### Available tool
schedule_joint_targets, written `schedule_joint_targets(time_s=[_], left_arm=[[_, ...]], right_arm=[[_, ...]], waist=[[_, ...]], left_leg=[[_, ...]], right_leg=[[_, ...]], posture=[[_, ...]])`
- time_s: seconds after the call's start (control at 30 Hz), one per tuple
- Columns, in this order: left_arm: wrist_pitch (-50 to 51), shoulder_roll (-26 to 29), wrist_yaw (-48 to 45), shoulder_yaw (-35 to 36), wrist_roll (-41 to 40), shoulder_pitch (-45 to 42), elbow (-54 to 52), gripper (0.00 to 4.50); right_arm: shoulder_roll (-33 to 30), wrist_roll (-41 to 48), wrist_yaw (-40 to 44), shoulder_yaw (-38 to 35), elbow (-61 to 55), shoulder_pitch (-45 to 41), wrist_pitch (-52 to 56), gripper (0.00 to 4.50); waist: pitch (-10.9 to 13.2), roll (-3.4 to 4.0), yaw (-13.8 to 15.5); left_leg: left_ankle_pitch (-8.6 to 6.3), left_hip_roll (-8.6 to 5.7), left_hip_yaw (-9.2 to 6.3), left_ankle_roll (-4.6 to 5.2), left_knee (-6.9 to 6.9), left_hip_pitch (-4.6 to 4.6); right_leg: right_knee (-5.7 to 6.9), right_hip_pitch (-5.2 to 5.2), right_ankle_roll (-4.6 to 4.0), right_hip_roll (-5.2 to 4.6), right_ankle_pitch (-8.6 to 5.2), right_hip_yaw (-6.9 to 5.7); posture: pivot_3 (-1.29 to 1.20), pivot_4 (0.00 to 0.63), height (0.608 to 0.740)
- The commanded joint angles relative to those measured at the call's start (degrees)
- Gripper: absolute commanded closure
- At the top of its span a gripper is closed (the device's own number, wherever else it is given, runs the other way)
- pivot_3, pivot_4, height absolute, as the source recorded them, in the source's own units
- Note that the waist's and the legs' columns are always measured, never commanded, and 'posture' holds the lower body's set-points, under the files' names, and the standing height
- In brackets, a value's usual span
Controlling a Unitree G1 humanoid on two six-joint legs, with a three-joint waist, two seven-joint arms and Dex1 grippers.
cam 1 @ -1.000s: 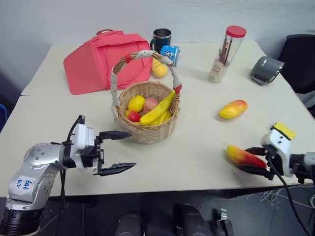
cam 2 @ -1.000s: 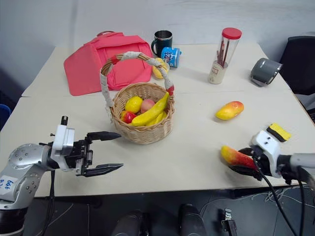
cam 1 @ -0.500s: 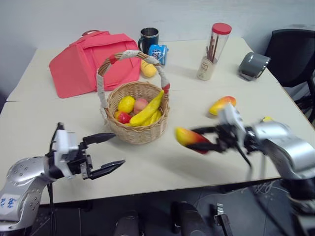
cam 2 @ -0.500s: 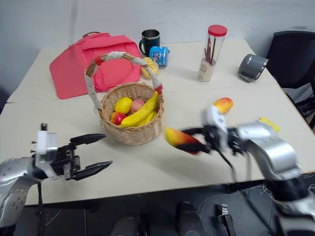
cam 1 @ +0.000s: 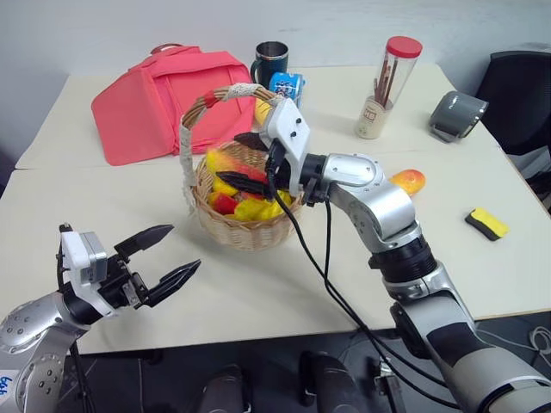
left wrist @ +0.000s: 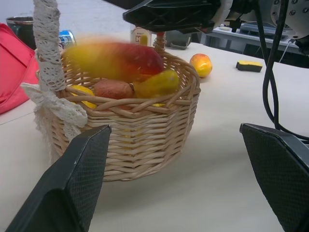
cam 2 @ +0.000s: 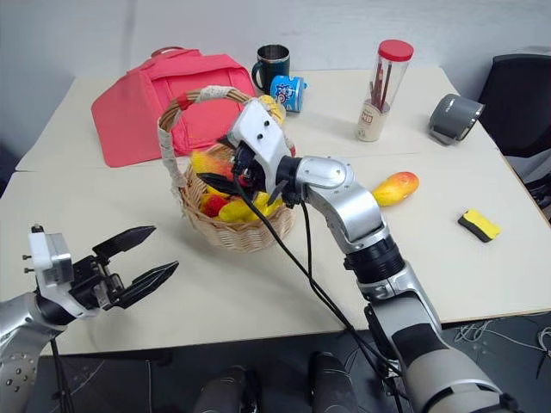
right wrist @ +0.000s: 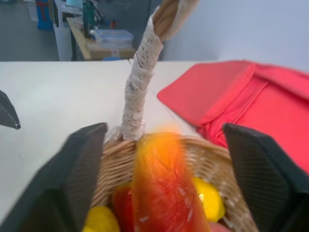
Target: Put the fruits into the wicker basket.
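Red bag (cam 1: 164, 99) behind wicker basket (cam 1: 245, 225)

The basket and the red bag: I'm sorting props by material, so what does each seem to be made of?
Basket: tan woven wicker, matte; the interlaced strands show on its wall, and its handle is wrapped in whitish cord. Red bag: soft matte fabric, judging by its seams and slumped folds, though the exact cloth can't be told.

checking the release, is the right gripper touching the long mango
Apart. The right wrist view shows the long mango between the right gripper's open fingers, gaps either side.
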Motion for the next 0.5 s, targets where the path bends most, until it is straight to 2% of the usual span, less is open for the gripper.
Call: schedule_joint_targets(time_s=[0.03,0.1,0.23,0.4,0.5], left_arm=[[-0.8,0.5,0.0,0.3,-0.8,-0.2,-2.2,0.00],[-0.9,0.8,-0.1,0.0,-0.7,-0.9,-1.8,0.00],[-1.7,1.1,-0.8,-1.6,0.4,-3.8,0.2,0.00],[-2.5,1.5,-1.9,-3.9,1.4,-7.5,2.6,0.00],[-2.7,2.0,-2.7,-4.6,1.5,-9.3,3.8,0.00]], right_arm=[[-4.4,7.6,9.4,-5.1,-8.0,4.8,-1.2,0.02],[-8.1,10.8,13.8,-7.4,-12.1,9.8,-1.4,0.02],[-13.8,13.8,15.7,-19.4,-16.1,26.7,-8.6,0.02],[-20.0,11.6,14.8,-36.1,-10.1,42.1,-20.2,0.02],[-22.5,11.1,14.7,-41.5,-6.9,48.4,-23.2,0.02]], waist=[[0.0,0.00,0.1],[0.0,-0.01,0.2],[0.0,-0.06,0.6],[0.0,0.00,0.4],[0.0,0.00,0.0]], left_leg=[[-0.01,0.00,-0.02,0.01,-0.01,-0.01],[-0.05,0.00,-0.04,0.05,-0.02,0.00],[-0.08,-0.01,-0.14,0.09,-0.01,0.09],[-0.11,-0.06,-0.04,0.12,-0.01,0.42],[-0.08,0.00,-0.04,0.06,-0.02,0.54]], right_leg=[[-0.02,0.01,0.00,0.01,0.00,-0.02],[-0.04,0.03,0.00,0.00,0.00,-0.06],[-0.23,0.31,0.01,0.01,0.00,-0.22],[-0.41,0.62,0.12,0.00,0.07,-0.13],[-0.40,0.67,0.10,0.05,0.06,-0.11]], posture=[[0.00,0.150,0.740],[0.00,0.150,0.740],[0.00,0.150,0.740],[0.00,0.150,0.740],[0.00,0.150,0.740]])
